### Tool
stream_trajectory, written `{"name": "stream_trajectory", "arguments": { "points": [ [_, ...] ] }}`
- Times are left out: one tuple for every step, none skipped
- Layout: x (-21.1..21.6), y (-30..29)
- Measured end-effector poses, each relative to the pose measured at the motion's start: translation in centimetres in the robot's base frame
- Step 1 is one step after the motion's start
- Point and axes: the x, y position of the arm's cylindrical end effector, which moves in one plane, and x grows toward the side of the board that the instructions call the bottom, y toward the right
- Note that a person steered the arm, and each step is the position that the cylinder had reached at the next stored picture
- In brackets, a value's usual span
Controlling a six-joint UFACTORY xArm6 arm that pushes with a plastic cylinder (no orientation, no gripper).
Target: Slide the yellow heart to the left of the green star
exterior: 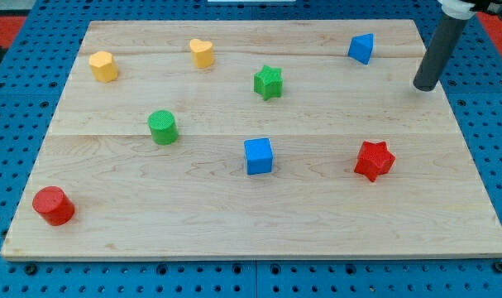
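Eight blocks (258,156), one board (234,223).

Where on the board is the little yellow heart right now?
The yellow heart sits near the view's top edge, left of centre, between the yellow hexagon on its left and the green star down to its right.

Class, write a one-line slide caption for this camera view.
My tip rests at the board's right edge, far from the yellow heart lying up-left of the green star.
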Motion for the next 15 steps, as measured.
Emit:
{"name": "stream_trajectory", "arguments": {
  "points": [
    [0.0, 0.0],
    [0.0, -0.3],
    [0.0, -0.6],
    [0.0, -0.6],
    [0.0, -0.8],
    [0.1, -0.8],
    [0.0, -0.8],
    [0.0, -0.9],
    [0.0, -0.9],
    [-1.3, -3.2],
    [-3.4, -8.6],
    [-6.2, -14.7],
    [-9.9, -18.6],
    [-13.0, -27.1],
    [-14.4, -35.2]
  ]
}}
